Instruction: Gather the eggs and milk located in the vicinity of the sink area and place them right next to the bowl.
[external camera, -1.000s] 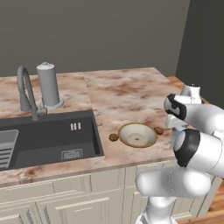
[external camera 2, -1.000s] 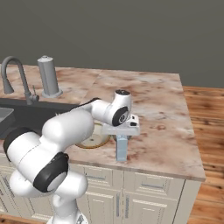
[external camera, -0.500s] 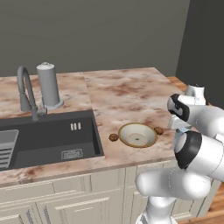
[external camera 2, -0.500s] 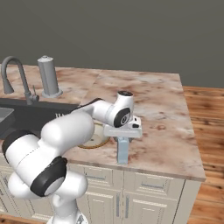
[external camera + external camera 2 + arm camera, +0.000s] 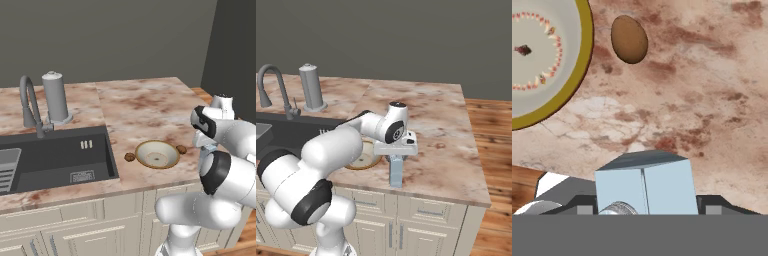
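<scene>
My gripper (image 5: 396,156) is shut on the top of the milk (image 5: 396,171), a pale blue-grey carton held upright at the counter's front edge, just right of the bowl (image 5: 362,160). From the hand, the milk (image 5: 644,187) sits between the fingers of the gripper (image 5: 644,209). Beyond it lie one brown egg (image 5: 629,39) and the bowl's tan-gold rim (image 5: 583,55). The left base camera has the bowl (image 5: 144,148) with an egg (image 5: 130,157) at its left and another egg (image 5: 181,149) at its right. I cannot tell whether the carton's base touches the counter.
The dark sink (image 5: 55,156) lies left of the bowl, with its arched faucet (image 5: 29,104) and a tall grey cylinder with a white cap (image 5: 56,97) behind it. The counter's right end (image 5: 476,150) drops to a wooden floor. My own arm hides part of the bowl in the right base view.
The hand and the milk have shifted slightly to the right and stayed low by the bowl. The eggs and the bowl have not moved.
</scene>
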Controlling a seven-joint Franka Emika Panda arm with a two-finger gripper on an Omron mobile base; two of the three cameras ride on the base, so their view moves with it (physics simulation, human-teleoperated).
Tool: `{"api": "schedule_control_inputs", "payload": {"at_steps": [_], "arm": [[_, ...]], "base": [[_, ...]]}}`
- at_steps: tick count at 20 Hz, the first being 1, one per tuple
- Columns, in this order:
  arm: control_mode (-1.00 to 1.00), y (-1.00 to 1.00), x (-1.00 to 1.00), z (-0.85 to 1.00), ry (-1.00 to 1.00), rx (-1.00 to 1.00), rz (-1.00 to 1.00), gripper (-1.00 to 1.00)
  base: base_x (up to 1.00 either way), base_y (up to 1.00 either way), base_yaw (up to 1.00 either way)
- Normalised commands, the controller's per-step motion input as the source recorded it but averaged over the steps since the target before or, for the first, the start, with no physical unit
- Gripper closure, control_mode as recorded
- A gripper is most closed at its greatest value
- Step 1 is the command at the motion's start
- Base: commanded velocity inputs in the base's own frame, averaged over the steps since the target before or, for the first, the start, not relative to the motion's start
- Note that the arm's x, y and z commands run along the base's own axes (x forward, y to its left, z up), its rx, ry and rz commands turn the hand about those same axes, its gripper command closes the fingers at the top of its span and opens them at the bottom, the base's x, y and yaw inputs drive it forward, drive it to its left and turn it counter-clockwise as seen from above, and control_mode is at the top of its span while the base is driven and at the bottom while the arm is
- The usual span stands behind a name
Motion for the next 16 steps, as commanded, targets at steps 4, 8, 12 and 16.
{"api": "schedule_control_inputs", "payload": {"at_steps": [4, 8, 12, 16], "arm": [[-1.0, 0.0, 0.07, 0.4, 0.02, 0.0, 0.12, 1.0], [-1.0, 0.0, -0.03, 0.55, 0.0, 0.0, 0.14, 1.0], [-1.0, 0.11, -0.06, 0.62, 0.0, 0.0, 0.17, 1.0], [-1.0, 0.31, -0.01, 0.32, 0.0, 0.0, 0.2, 1.0]], "base": [[0.0, 0.0, 0.0], [0.0, 0.0, 0.0], [0.0, 0.0, 0.0], [0.0, 0.0, 0.0]]}}
